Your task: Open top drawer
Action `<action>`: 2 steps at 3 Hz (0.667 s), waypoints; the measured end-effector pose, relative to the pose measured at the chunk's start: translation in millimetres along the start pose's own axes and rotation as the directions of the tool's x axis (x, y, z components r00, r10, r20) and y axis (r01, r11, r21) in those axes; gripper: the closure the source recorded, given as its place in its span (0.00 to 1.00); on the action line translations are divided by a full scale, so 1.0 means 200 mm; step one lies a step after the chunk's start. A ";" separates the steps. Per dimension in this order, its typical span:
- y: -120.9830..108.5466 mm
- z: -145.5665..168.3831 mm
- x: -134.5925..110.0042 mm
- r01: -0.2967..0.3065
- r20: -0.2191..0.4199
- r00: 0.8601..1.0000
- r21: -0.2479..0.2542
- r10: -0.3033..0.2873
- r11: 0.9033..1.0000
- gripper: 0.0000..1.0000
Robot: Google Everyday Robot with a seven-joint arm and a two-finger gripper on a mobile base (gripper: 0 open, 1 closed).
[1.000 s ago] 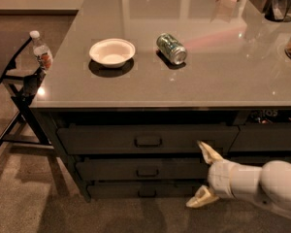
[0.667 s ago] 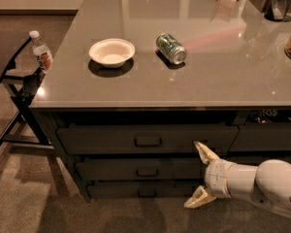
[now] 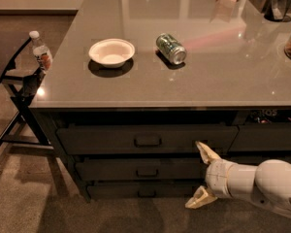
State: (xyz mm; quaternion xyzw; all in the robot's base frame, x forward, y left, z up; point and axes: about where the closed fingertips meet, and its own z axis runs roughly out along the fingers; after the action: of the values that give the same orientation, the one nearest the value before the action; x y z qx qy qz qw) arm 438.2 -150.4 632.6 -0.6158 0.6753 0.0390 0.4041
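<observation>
The top drawer is the wide dark grey front just under the counter, shut, with a small black loop handle at its centre. Two shallower drawer fronts lie below it. My gripper is at the lower right, its white arm coming in from the right edge. It is open: the upper finger tip reaches the right end of the top drawer front, the lower finger hangs near the floor. The gripper is to the right of and below the handle and holds nothing.
On the grey counter sit a white bowl and a green can on its side. A water bottle stands on a black folding stand at the left. Carpet floor lies in front.
My gripper and arm have hardly moved. The drawers have not moved.
</observation>
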 end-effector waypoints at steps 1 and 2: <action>0.04 -0.06 0.05 0.060 -0.125 0.990 -0.040 -0.064 0.997 0.00; 0.04 -0.19 0.10 0.177 -0.222 0.956 -0.080 -0.191 0.981 0.00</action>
State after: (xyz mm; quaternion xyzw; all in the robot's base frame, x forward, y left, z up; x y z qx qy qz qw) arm 414.4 -185.7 641.4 -0.6879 0.6558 -0.0500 0.3070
